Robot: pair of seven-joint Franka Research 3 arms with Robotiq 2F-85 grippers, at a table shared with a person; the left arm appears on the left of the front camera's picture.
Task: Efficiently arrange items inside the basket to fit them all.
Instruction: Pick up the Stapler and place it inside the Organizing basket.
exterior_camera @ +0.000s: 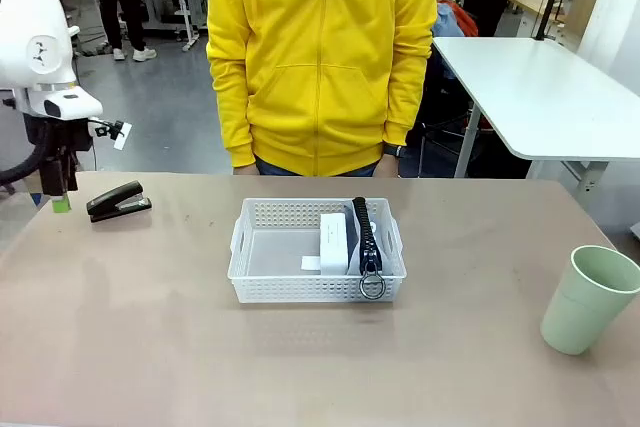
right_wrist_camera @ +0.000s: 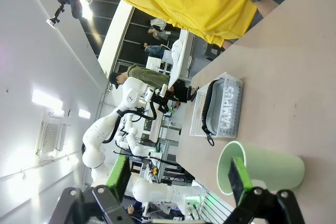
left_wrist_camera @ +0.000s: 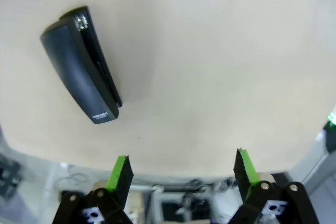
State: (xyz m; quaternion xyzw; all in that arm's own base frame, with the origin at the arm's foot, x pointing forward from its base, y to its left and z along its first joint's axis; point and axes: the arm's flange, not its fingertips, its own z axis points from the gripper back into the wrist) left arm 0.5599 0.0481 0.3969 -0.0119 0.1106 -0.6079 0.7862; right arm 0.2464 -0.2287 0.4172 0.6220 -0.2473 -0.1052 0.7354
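basket sits mid desk, long axis left-right, handle cut-outs at the left & right ends. inside, in the right half, grey pouch stands on its edge, zipper up, long axis near-far, ring pull at the near end against the basket's near wall. white box stands just left of the pouch, also running near-far; can't tell if they touch. left half of the basket is bare floor.

stapler lies flat on the desk at far left, well apart from the basket, long axis approx left-right w/ the right end a bit farther. left end effector hangs just left of it, fingers pointing down, not touching. in the left wrist view the fingers of the left end effector stand wide apart w/ nothing between; stapler lies off to one side beyond them.

cup stands upright, mouth up, near right of the desk, well apart from the basket. right end effector has fingers apart, cup just past one finger, not gripped.

person in yellow hoodie stands at the far side.
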